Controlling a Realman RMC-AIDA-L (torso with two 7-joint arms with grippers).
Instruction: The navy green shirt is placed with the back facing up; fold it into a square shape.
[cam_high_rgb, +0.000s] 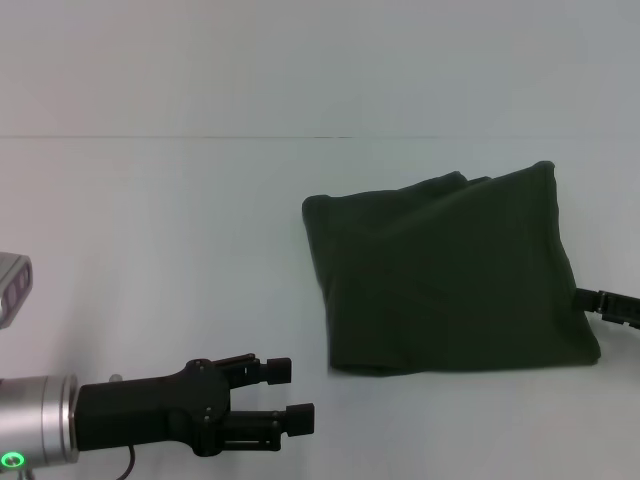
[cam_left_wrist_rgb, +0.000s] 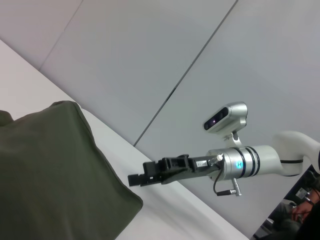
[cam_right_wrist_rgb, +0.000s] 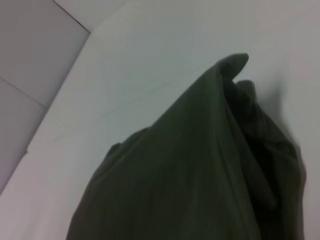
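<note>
The shirt (cam_high_rgb: 450, 275) lies folded nearly square right of the tabletop's middle; the left gripper (cam_high_rgb: 290, 396), fingers open, hovers apart, the right gripper (cam_left_wrist_rgb: 137, 178) beside its edge, fingers unreadable, so probably only tidying remains.

Bench (cam_high_rgb: 150, 260): plain white, matte, fills most of head view; thin dark seam (cam_high_rgb: 250, 137) runs straight across near its far edge. Beyond seam, same pale surface/wall, can't tell which. Light even, soft, w/ faint shadows only.

Left wrist view: grey wall panels (cam_left_wrist_rgb: 150, 45) behind bench, split by dark diagonal joint lines (cam_left_wrist_rgb: 195, 65). Bench edge cuts across below them. In that view's corner, a person's hand (cam_left_wrist_rgb: 304, 209) w/ dark wristband, partly visible among dark shapes, too small to tell more.

Right wrist view: white bench meets grey wall (cam_right_wrist_rgb: 35, 50) at a corner.
</note>
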